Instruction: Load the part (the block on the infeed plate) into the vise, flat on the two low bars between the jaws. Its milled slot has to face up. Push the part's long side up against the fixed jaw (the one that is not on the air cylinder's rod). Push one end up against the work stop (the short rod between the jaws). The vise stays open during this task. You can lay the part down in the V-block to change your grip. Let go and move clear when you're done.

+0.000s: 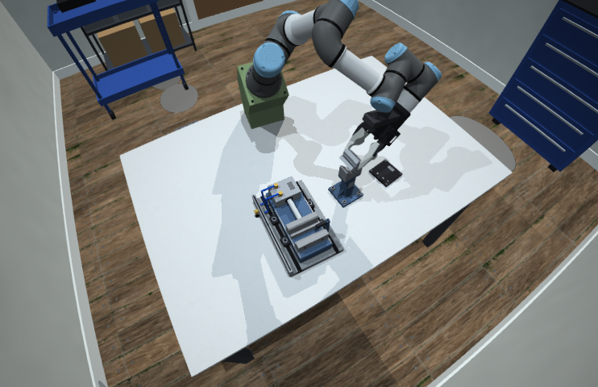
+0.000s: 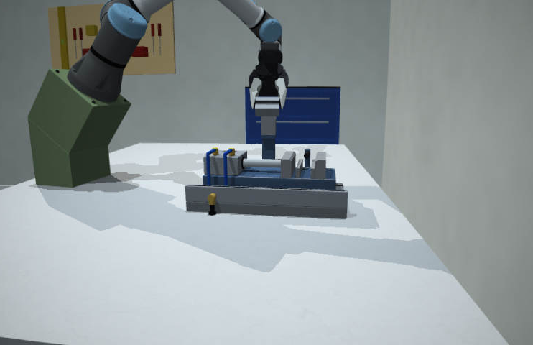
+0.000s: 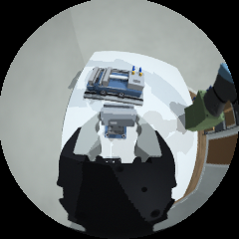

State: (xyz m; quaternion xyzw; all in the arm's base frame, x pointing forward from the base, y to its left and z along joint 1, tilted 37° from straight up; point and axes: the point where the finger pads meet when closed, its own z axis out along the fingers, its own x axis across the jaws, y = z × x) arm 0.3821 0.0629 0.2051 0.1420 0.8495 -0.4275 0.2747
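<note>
My gripper is shut on the grey block, a finger at each end. The block is tilted, at the top of the V-block; whether it touches is unclear. A groove-like line runs along its upper side. The vise stands open, with nothing between its rod-side jaw and fixed jaw but the low bars. The work stop's bracket is at the jaws' V-block side.
The black infeed plate lies beside the V-block and bears no block. Blue hoses rise at the vise's cylinder end. The green robot pedestal stands at the table's back edge.
</note>
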